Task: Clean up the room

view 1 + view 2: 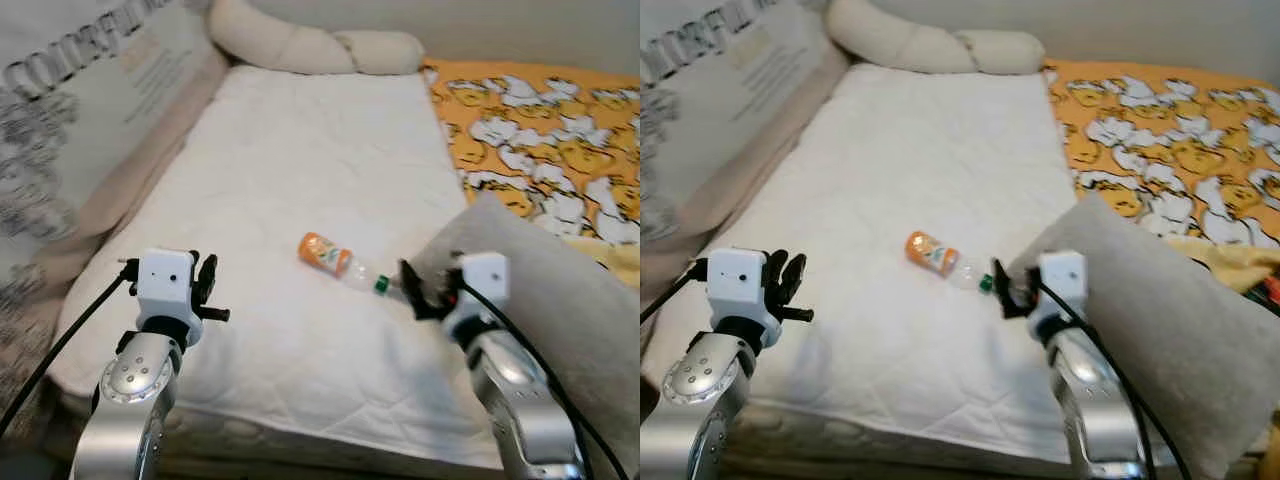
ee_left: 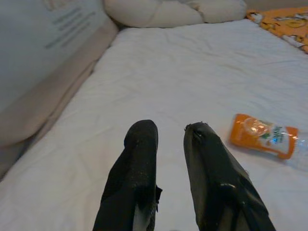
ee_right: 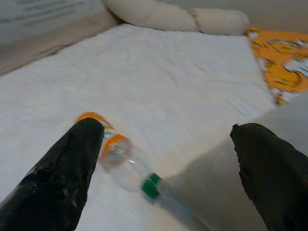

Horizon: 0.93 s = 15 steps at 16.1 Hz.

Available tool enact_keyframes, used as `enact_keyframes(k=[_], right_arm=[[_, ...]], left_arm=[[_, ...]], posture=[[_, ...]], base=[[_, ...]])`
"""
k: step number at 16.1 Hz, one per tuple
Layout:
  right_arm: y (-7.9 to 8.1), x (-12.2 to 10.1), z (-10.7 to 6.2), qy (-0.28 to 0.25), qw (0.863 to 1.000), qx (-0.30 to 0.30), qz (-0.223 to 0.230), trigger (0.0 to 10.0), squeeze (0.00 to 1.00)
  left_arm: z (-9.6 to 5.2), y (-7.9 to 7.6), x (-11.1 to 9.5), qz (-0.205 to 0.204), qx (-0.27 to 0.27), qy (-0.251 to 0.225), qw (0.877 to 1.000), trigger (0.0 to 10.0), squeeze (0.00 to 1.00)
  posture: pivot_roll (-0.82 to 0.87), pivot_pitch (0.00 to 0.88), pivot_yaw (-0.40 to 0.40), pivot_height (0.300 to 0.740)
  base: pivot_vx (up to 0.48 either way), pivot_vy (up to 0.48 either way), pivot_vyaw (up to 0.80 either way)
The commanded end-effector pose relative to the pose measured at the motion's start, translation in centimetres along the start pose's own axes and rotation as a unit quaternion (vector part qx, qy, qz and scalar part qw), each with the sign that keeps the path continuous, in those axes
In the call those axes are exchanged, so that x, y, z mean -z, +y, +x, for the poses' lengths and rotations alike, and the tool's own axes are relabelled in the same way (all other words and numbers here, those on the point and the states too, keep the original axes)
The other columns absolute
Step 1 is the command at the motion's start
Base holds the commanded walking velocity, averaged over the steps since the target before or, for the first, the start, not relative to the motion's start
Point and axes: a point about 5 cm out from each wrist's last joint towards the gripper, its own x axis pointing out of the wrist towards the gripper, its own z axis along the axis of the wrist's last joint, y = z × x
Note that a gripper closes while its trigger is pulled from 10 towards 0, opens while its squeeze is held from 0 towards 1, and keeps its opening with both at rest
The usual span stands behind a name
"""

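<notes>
**One bottle on the bed, two hands held over it**

Nearest, both silver arms run out of the picture at the lower edge. The left hand hangs over the near left part of the mattress, grasping nothing, its two black fingers held a little apart. The right hand is spread wide and empty, just beside the green cap of the bottle; from the head views its fingers are hard to make out against the dark clutter at its front.

One grey pillow lies at the near right, partly hidden behind the right arm and cut off by the picture's edge.

The single plastic bottle lies on its side near the middle of the white mattress, orange label away from the right hand, cap end toward it. The clear neck part is hard to see against the sheet.

Farther right, one orange blanket with a white pattern runs past the frame. Along the left, one printed cushion shows large outlined lettering, its small print unreadable. At the far head end lies one long cream bolster, twisted in the middle.
</notes>
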Motion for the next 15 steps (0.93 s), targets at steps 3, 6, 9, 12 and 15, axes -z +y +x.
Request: enact_keyframes(k=[3,6,9,12,15], right_arm=[[-0.5,0.3,1.7,0.016,0.998,0.002,-0.053,10.0,0.00],[-0.1,-0.5,5.7,0.031,0.995,-0.037,-0.091,10.0,0.00],[0.7,-1.1,9.3,0.065,0.986,-0.103,-0.113,10.0,0.00],[1.5,-2.1,11.2,0.086,0.976,-0.118,-0.160,10.0,0.00],[2.0,-3.5,12.6,0.095,0.974,-0.116,-0.168,10.0,0.00]], left_arm=[[0.1,0.0,-0.8,0.021,0.021,-0.012,0.999,10.0,0.00],[0.2,0.0,-1.4,0.046,0.058,-0.012,0.997,10.0,0.00],[0.1,-0.2,-2.7,0.073,0.104,-0.017,0.992,10.0,0.00],[-0.3,0.2,-3.6,0.088,0.131,-0.015,0.987,10.0,0.00],[-1.8,0.6,-4.4,0.101,0.154,-0.005,0.983,10.0,0.00]], posture=[[0.03,0.000,0.014,0.740],[0.03,0.000,0.042,0.740],[0.10,0.042,0.038,0.740],[0.13,0.122,0.036,0.740],[0.15,0.184,0.041,0.740]], base=[[0.000,0.000,0.00],[0.000,0.000,0.00],[0.000,0.000,0.00],[0.000,0.000,0.00],[0.000,0.000,0.00]])
